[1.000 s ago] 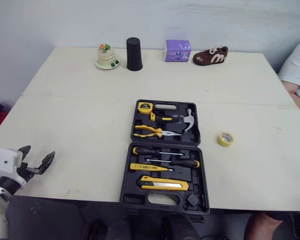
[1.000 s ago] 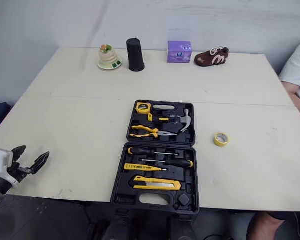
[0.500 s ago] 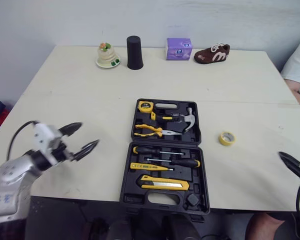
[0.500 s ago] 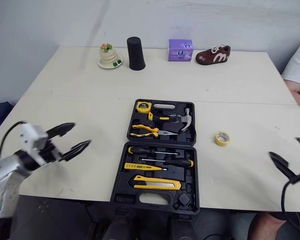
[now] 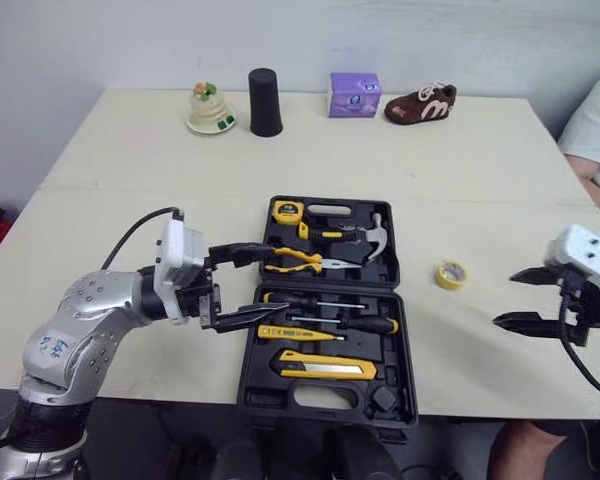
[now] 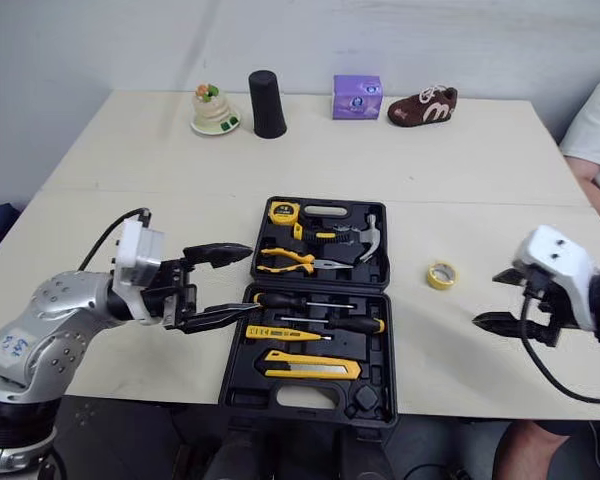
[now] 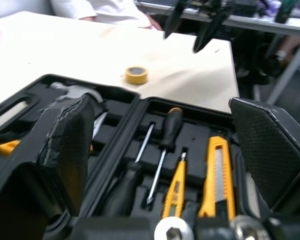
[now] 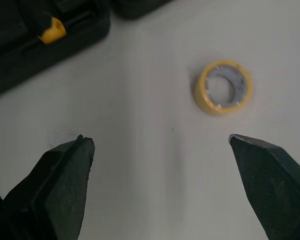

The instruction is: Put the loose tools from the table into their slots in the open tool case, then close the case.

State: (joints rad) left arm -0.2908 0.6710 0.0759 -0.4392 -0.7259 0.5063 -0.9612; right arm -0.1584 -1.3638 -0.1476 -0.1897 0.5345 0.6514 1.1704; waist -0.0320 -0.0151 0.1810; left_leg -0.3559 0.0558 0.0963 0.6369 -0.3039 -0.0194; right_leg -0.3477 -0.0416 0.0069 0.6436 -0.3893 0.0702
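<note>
The black tool case [image 5: 248, 372] lies open at the middle of the table's front. It holds a tape measure [image 5: 288, 211], pliers [image 5: 298, 264], a hammer [image 5: 375, 238], screwdrivers [image 5: 332, 302] and a yellow utility knife [image 5: 328, 366]. A yellow tape roll [image 5: 451, 274] lies loose on the table to the right of the case. My left gripper [image 5: 266, 282] stands open at the case's left edge, over the hinge line. My right gripper [image 5: 510, 298] hangs open just right of the roll and nearer the front. The right wrist view has the roll [image 8: 223, 87] ahead of the spread fingers.
Along the far edge stand a small figurine on a dish [image 5: 206, 108], a black cup [image 5: 265, 102], a purple box [image 5: 354, 95] and a brown shoe [image 5: 420, 104]. A person in a white sleeve [image 5: 595, 130] sits at the right edge. The case's front juts out past the table's front edge.
My left gripper has swung right from the table's left front to the case's left edge. My right gripper has moved in from the right edge toward the tape roll.
</note>
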